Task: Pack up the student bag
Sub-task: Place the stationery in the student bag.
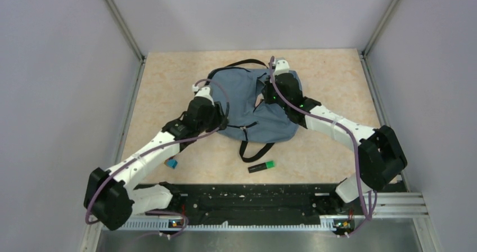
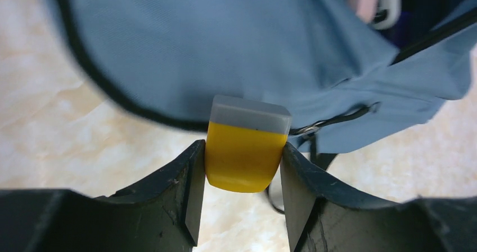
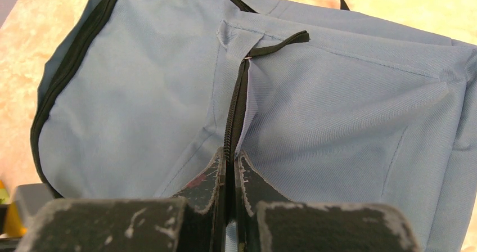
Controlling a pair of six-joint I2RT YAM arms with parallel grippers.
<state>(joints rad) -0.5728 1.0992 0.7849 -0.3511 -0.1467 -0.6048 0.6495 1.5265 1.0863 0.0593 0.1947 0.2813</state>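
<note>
Blue bag (image 1: 247, 103) slumped toward the far edge of the table (image 1: 169, 77), tabletop showing on all sides. Left claw (image 2: 242, 151) pinching a clear-capped yellow block (image 2: 243, 165) at the bag's black-piped rim. Right claw (image 3: 229, 165) pressed together on the bag's zipper (image 3: 235, 106). Green-capped marker (image 1: 262, 166) just beyond the near strap

There is one slate-blue fabric backpack (image 1: 247, 103) and one yellow frosted-capped block (image 2: 246, 153). One black green-capped marker (image 1: 262, 166) lies at the backpack's six o'clock, one small blue object (image 1: 171, 163) at eight.
</note>
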